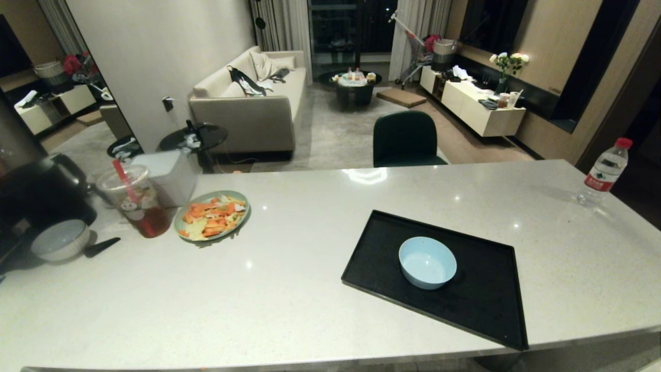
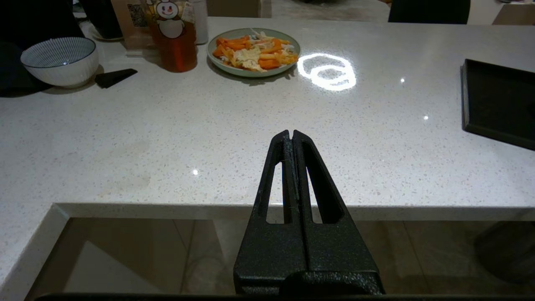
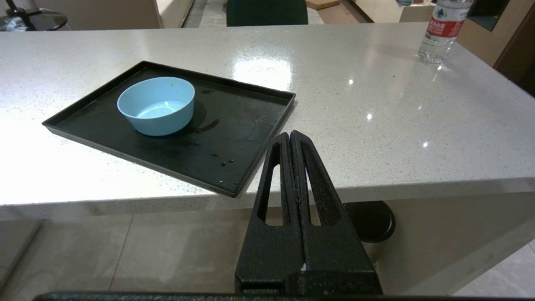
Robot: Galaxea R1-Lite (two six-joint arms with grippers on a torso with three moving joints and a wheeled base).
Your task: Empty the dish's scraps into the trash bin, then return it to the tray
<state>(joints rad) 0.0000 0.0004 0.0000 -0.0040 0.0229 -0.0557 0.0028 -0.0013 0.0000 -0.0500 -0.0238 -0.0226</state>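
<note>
Dish [image 1: 427, 262] is seen upright on the tray [image 1: 485, 310], roughly mid-tray, towards the near right of the surface [image 1: 289, 289]; tray corner slightly overhangs the near edge in the right wrist view. Dish interior looks bare & glossy in both head and right wrist views; no scraps can be made out in it, only a tiny speck near the rim. Trash bin w/ clear bag is not seen in any view; only a dark round lid [image 3: 370, 220] is glimpsed below the surface edge on the right, prob. the other bin.

Left gripper [image 2: 291, 134] is held off the near edge of the surface, jaws clenched together, nothing grasped; right gripper [image 3: 290, 136] is likewise held just off the near edge beside the tray's near corner, jaws clenched, empty; neither arm is seen in the head view.

Judgement: w/ dish empty & sitting on tray and both arms parked, the task appears done or nearly so; nothing obvious is left, unless scraps too small to see remain.

Far left: green plate [image 1: 211, 215] heaped w/ peels, drink cup [image 1: 135, 199], white ribbed bowl [image 1: 60, 239]; water bottle [image 1: 603, 172] far right; all well apart from the tray.
</note>
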